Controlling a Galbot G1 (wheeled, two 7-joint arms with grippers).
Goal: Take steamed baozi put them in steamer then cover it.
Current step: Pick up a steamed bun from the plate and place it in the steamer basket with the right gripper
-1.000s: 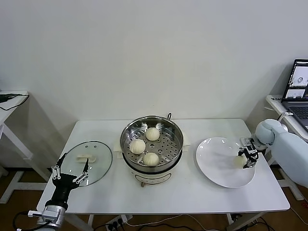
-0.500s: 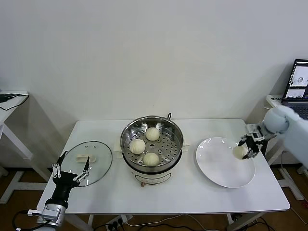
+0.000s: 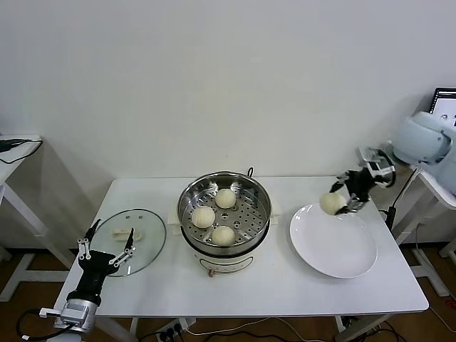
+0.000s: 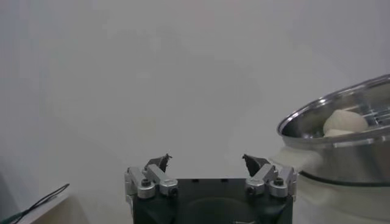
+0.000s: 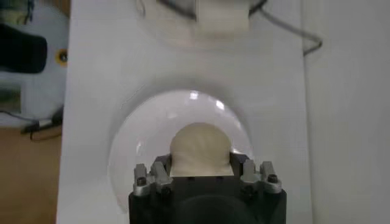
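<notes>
The steel steamer (image 3: 265,192) stands mid-table with three cream baozi (image 3: 224,235) on its perforated tray. A fourth baozi (image 3: 330,204) hangs in the air above the far edge of the white plate (image 3: 335,249), with my right gripper (image 3: 343,199) shut on it. In the right wrist view that bun (image 5: 200,150) sits between the fingers, over the plate (image 5: 128,152). The glass cover (image 3: 146,246) lies flat at the table's left. My left gripper (image 3: 106,248) hovers open at the cover's near edge; its wrist view shows it (image 4: 207,163) holding nothing, the steamer (image 4: 341,149) off to one side.
The steamer's white base (image 3: 226,265) has side handles at left and right. A laptop (image 3: 444,101) stands on a side table at far right. A cable runs from the steamer's back (image 3: 251,172). Another small table (image 3: 18,146) stands at far left.
My right gripper has lifted the baozi off the plate and carried it up and leftward, toward the steamer. The left gripper has stayed by the cover.
</notes>
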